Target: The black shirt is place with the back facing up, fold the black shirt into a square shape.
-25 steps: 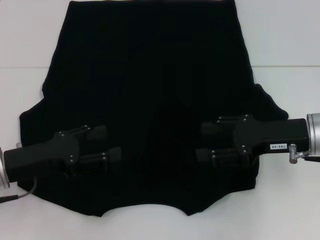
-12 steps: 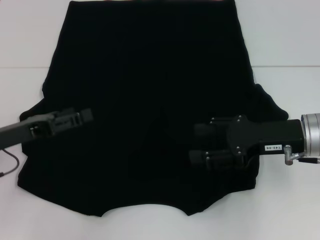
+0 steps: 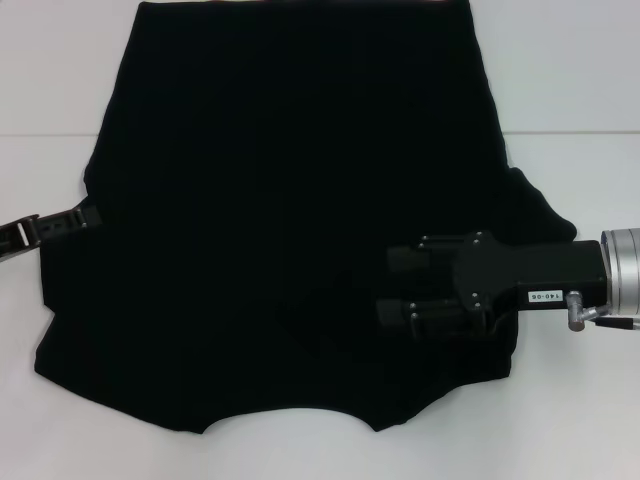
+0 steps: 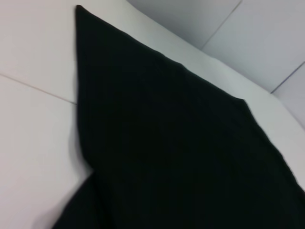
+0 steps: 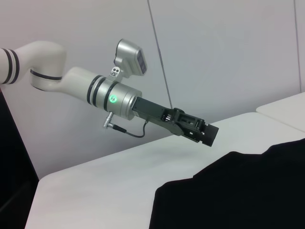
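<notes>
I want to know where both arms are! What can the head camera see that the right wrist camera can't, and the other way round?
Only the head view shows the right gripper, well above the black shirt on its near right part, and the shirt's whole spread outline.

Only the right wrist view shows the whole left arm, lifted above the white table, with a green light on it and the wall behind.

Both show the left gripper, over the shirt at its left edge, the black shirt and the table.
</notes>
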